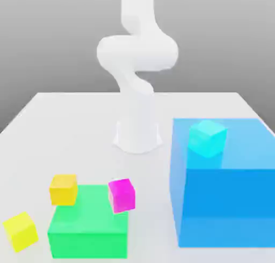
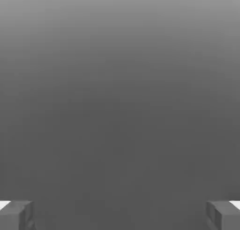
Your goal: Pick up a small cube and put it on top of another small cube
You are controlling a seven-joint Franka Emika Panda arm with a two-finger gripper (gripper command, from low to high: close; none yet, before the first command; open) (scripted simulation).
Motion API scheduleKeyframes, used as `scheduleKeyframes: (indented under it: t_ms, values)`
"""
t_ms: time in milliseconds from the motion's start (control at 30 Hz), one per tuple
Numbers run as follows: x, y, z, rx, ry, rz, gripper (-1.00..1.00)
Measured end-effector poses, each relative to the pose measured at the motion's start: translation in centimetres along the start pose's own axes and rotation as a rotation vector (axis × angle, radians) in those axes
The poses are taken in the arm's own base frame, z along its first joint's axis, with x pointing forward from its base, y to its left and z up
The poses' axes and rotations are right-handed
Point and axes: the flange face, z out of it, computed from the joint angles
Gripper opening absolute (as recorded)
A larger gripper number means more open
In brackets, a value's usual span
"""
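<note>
The white table (image 1: 64, 122) runs back to a far edge behind the arm's base (image 1: 137, 136); its left edge slants toward the near left corner and its right edge passes behind the big blue block (image 1: 225, 197). The widest bare stretch lies on the far left, between the base and the left edge. A narrower bare lane runs between the green block (image 1: 88, 229) and the blue block on the exterior view's right.

The small cube (image 1: 20, 231), bright lemon-yellow, sits at the near left, close to the table's left edge and just beside the green block, apart from it.

Counted: 1 lemon-yellow cube, 1 orange-yellow cube (image 1: 63, 189) by the green block's far left corner, 1 magenta cube (image 1: 122, 195) tilted at the green block's far right corner, 1 cyan cube (image 1: 207, 138) on top of the blue block, 1 green block, 1 blue block.

In the hand view the gripper (image 2: 120, 215) has its 2 fingertips (image 2: 16, 215) spread wide, nothing between them, against plain grey.
</note>
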Motion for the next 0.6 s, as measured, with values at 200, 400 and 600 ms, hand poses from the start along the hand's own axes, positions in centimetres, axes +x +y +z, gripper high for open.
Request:
scheduleKeyframes:
  t_ms: [200,400,600]
  values:
    - [3.1,4.4,11.1,-0.141,-0.082,0.153,0.0]
    - [4.7,11.3,21.1,-0.285,-0.147,0.309,0.0]
    - [4.8,20.5,29.5,-0.44,-0.193,0.475,0.0]
